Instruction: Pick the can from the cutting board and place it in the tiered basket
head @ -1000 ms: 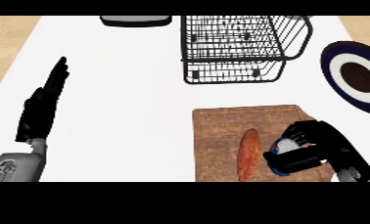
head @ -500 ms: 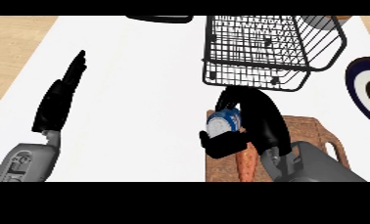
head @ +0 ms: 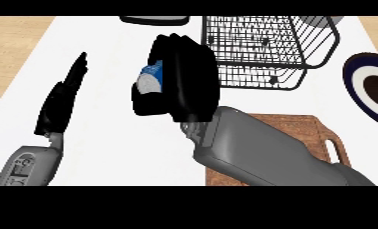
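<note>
My right hand is raised over the white counter, left of the black wire tiered basket, with its fingers and thumb curled round a blue and white can. Only a part of the can shows between thumb and fingers. The wooden cutting board lies at the lower right, mostly hidden under my right forearm. My left hand rests open at the left, fingers straight and pointing away.
A dark blue plate with a white ring lies at the right edge. A dark flat object shows at the counter's far edge. Bare white counter stretches between the two hands and in front of the basket.
The right hand has lifted the can off the board and carried it up and to the left, closer to my view. The left hand has stayed in place.
</note>
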Motion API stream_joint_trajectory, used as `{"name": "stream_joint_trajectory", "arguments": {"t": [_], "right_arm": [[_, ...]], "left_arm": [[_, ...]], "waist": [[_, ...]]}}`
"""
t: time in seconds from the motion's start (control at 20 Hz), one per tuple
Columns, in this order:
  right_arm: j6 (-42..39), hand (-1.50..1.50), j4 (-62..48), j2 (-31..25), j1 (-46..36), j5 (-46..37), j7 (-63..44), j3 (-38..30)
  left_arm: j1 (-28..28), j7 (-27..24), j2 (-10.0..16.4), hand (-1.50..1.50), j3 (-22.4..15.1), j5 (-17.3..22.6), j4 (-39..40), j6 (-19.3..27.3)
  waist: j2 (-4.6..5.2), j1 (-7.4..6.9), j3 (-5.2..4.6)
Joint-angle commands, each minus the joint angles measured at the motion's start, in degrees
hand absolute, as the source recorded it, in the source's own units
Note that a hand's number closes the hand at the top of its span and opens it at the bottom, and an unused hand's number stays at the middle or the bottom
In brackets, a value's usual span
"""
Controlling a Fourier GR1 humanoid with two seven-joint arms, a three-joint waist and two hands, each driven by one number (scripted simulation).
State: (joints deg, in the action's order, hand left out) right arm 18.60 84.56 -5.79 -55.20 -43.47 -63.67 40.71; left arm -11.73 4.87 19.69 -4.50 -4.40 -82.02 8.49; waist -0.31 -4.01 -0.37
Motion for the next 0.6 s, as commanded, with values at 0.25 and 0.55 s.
{"name": "stream_joint_trajectory", "arguments": {"t": [0.25, 0.55], "right_arm": [[-7.8, 1.50, -16.1, 5.7, -20.2, -5.7, -13.3, -5.3], [-1.5, 1.50, -24.7, 5.7, -24.2, 0.4, -3.5, -12.5]], "left_arm": [[0.6, -1.1, -0.6, 0.00, 1.5, -0.1, 0.8, 1.0], [4.8, -1.4, -1.0, 0.00, 0.7, -1.0, -2.7, 0.9]], "waist": [[0.23, 2.10, 0.21], [0.45, 1.62, 0.30]]}}
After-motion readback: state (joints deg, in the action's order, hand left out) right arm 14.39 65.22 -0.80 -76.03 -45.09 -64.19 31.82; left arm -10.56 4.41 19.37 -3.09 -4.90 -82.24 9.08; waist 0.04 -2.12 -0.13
